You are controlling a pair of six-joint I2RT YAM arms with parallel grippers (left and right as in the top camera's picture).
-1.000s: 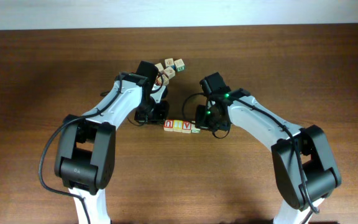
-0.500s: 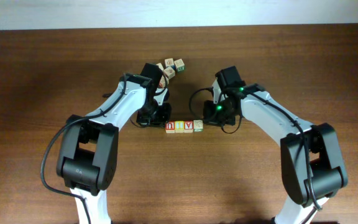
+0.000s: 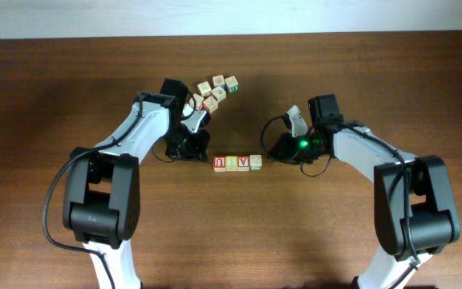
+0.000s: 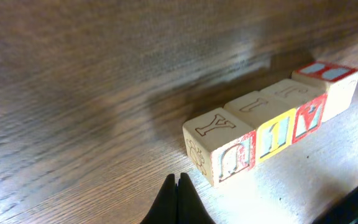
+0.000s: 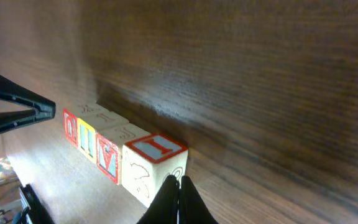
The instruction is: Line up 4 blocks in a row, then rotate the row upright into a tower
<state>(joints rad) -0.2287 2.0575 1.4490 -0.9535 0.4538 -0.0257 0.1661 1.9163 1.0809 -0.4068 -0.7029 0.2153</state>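
Note:
Four pale wooden blocks lie in a straight row at the table's middle, touching side by side. The left wrist view shows the row with red and yellow framed letters on the side faces and a Y on top of the nearest cube. From the right wrist view the row runs away to the left, its nearest cube topped by a red-framed letter. My left gripper is shut and empty just off the row's left end. Just off the right end, my right gripper is also shut and empty.
Several similar letter cubes sit in a loose cluster behind the left arm, near its wrist. The table's far edge runs along the top. In the right wrist view the left gripper's dark fingers point at the row's far end.
The right arm has drawn back to the right, away from the row's right end. The left arm has swung slightly left. The four blocks stay in their row.

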